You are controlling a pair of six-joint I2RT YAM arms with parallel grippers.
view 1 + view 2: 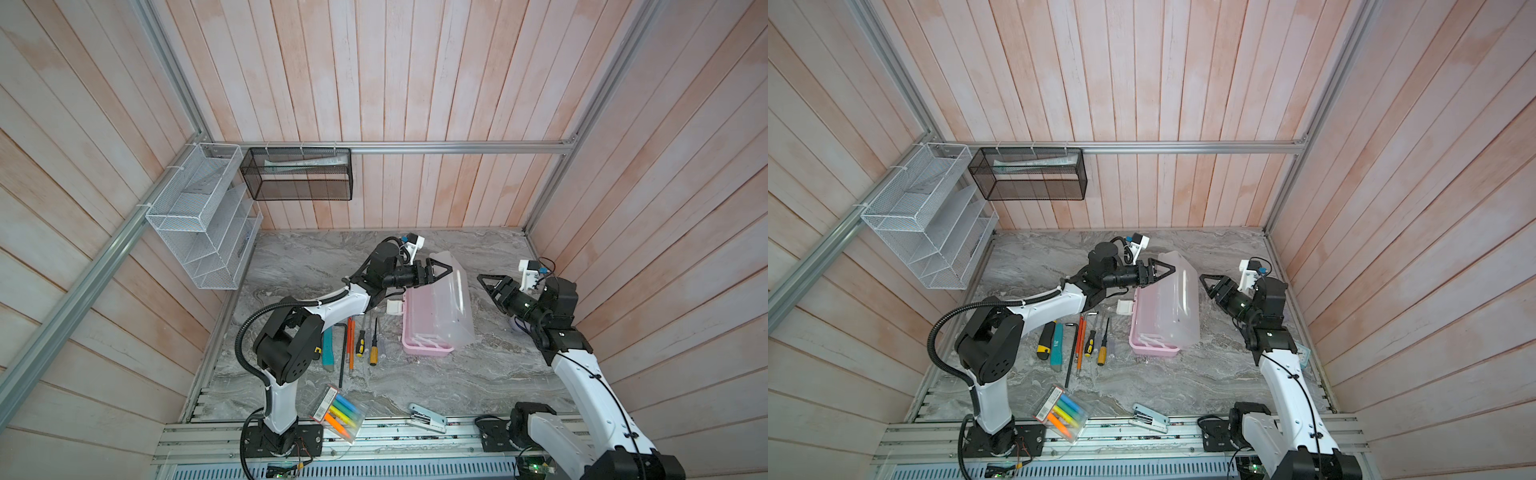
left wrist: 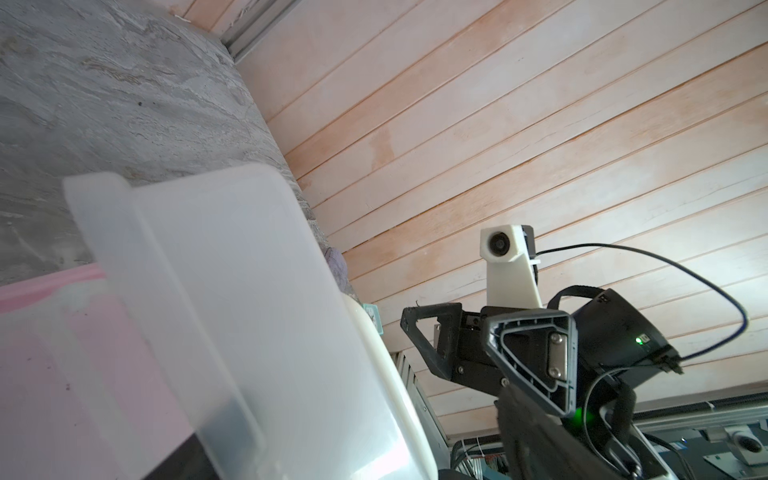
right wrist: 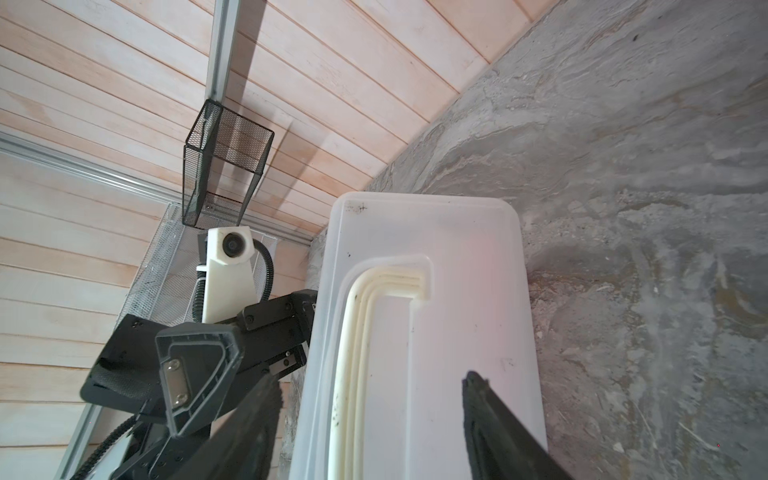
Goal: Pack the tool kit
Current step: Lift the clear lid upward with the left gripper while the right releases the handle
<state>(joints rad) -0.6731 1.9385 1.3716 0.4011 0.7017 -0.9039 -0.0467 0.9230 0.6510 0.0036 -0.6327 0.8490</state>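
The raised translucent lid [image 1: 453, 303] blurs what lies inside the pink tool kit [image 1: 417, 316] and fills much of my left wrist view. The kit sits between my claws: left claw [image 1: 445, 269] spread wide against the lid's raised edge, right claw [image 1: 482, 281] released, just beside its outer face. A yellow-black utility knife [image 1: 1045, 341] shows whole in a top view; in a top view my left arm [image 1: 291, 345] covers most of it.

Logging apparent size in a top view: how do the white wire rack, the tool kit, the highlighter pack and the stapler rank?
1. white wire rack, though wall-mounted and likely nearer the camera, so probably flattered
2. tool kit, lid raised
3. highlighter pack
4. stapler
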